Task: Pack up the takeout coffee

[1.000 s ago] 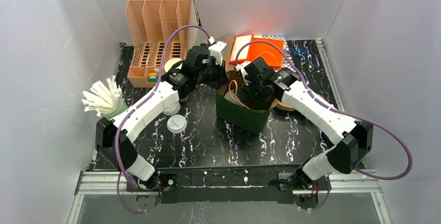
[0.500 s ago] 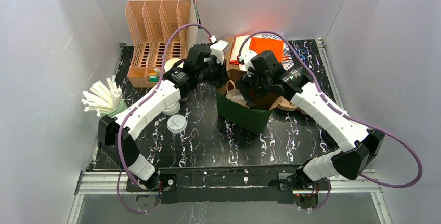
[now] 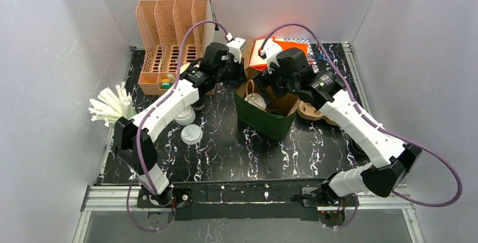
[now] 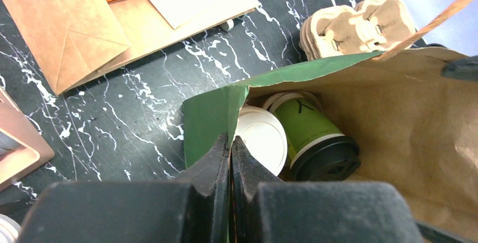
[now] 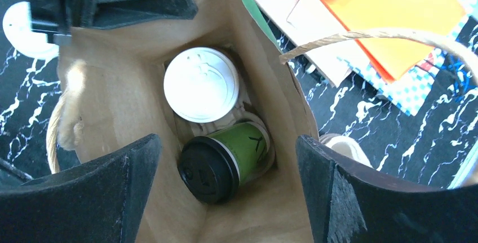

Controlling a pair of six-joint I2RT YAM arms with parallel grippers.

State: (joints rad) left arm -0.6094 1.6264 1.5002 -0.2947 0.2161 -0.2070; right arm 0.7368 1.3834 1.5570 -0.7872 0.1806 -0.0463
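Presently the takeout coffee [image 5: 201, 84] is seated inside the green paper bag [image 3: 262, 122], just beside a green cup [image 5: 242, 144]. The bag's rim is pinched by the left gripper [image 4: 230, 147]; the right gripper [image 5: 225, 144] is held wide apart above it.

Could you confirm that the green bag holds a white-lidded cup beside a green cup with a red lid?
Not quite: the right wrist view shows the green cup has a black lid; it sits beside the white-lidded cup in the green bag.
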